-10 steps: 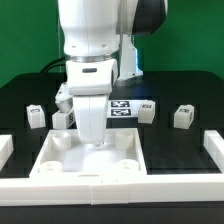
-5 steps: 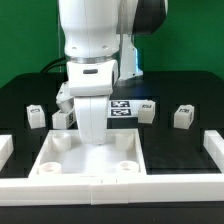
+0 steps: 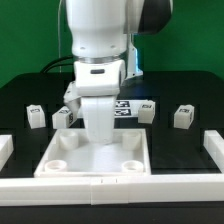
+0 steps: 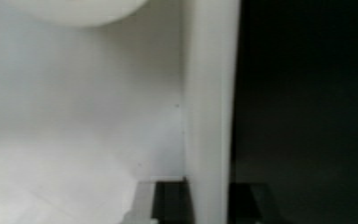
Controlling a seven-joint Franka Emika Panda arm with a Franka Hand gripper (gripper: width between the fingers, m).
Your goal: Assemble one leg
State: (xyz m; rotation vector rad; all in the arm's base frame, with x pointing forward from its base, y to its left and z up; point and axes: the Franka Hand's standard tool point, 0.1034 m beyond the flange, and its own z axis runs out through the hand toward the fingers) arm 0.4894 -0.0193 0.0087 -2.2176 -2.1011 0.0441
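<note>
Several small white legs with black-and-white tags stand in a row on the black table: two at the exterior view's left [image 3: 37, 116] [image 3: 62, 118], two at its right [image 3: 147, 112] [image 3: 183, 116]. My gripper [image 3: 98, 138] points straight down onto the far wall of the large white square panel [image 3: 100, 165] with round corner recesses. In the wrist view the two dark fingertips [image 4: 172, 202] stand either side of the panel's upright wall [image 4: 211, 110], gripper [image 4: 210, 205] shut on it. No leg is held.
The marker board [image 3: 122, 106] lies behind the arm between the legs. White raised blocks stand at the left edge [image 3: 5, 148] and right edge [image 3: 212, 148]. A long white rail [image 3: 110, 187] runs along the front, just before the panel.
The arm and the square panel have shifted together a little toward the exterior view's right. The legs have not moved.
</note>
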